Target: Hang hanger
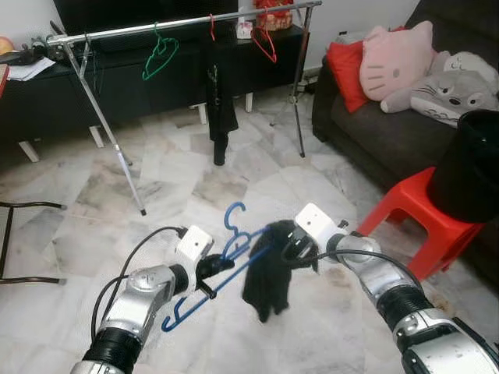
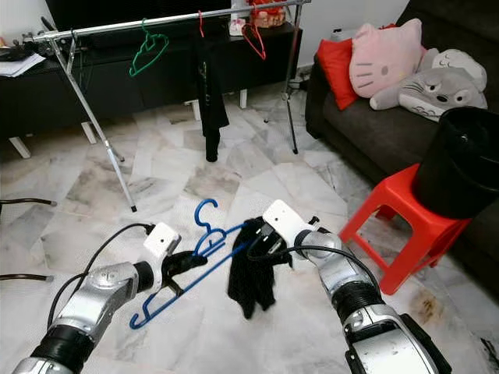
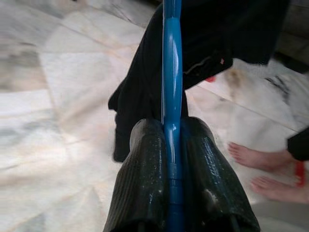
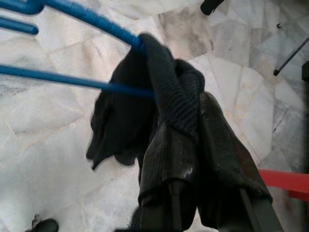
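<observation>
- The left gripper [image 1: 209, 269], high above the pale marble tile floor [image 1: 93, 202], is clamped tight on the bar of a blue plastic hanger [image 1: 204, 282].
- The right gripper [image 1: 290, 248] is pinched on the bunched black knitted cloth [image 1: 267, 282] draped over that hanger's right end.
- Far behind stands a silver metal clothes rack [image 1: 117, 33] with a green hanger [image 1: 160, 54], a red hanger [image 1: 265, 40] and a hanging black garment [image 1: 220, 105].
- On the right are a red plastic stool [image 1: 417, 218] and a dark sofa [image 1: 382, 132].
</observation>
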### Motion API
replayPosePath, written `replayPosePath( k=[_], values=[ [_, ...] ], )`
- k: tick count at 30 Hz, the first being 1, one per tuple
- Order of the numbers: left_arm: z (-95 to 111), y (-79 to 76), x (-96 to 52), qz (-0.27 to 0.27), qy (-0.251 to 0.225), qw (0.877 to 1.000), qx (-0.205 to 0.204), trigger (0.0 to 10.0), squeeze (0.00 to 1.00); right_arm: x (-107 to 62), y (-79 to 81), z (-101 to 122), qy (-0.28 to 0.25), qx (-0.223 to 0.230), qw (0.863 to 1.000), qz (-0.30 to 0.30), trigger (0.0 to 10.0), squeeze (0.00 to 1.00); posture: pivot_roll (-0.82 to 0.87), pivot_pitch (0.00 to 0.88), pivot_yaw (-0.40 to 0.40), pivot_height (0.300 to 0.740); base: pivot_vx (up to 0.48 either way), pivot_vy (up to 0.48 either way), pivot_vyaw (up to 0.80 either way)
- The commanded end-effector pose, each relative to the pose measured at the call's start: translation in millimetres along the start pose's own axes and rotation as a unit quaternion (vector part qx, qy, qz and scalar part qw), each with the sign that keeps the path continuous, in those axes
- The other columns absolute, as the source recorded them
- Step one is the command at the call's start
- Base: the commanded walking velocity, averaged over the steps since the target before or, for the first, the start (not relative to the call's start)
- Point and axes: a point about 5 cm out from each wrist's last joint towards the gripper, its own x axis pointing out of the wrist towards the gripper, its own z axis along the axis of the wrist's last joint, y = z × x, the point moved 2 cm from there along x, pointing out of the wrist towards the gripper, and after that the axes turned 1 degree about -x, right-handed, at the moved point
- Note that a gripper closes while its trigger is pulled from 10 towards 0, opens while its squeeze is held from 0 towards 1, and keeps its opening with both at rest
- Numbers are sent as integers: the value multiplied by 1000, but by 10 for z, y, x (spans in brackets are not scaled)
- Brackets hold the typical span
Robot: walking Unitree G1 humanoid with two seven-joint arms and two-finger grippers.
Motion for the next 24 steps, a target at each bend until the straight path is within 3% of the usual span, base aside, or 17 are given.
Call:
replayPosePath(
  k=[1,6,9,14,19,24],
  values=[
    [46,95,-10,30,-5,999,14,10000,0,-24,-40,30,-7,6,1000,-10,10000,0,-68,0,-31,740,0,0,0],
    [31,-9,21,-10,-8,1000,-4,10000,0,-40,-50,51,-15,3,1000,-10,10000,0,-72,0,-32,740,0,0,0],
    [7,-93,-7,-50,-2,999,-17,10000,0,-59,-102,61,-18,-3,1000,-22,10000,0,-71,0,-32,740,0,0,0],
    [-113,-134,-122,-104,32,994,-3,10000,0,-98,-243,36,-6,-19,999,-49,10000,0,-72,0,-32,740,0,0,0],
    [-94,-66,-209,-110,34,993,-6,10000,0,-136,-343,25,-2,-24,998,-58,10000,0,-68,0,-33,740,0,0,0],
    [-31,-77,-165,-105,22,994,-5,10000,0,-125,-305,74,-11,-25,999,-44,10000,0,-71,0,-32,740,0,0,0]
  ],
)
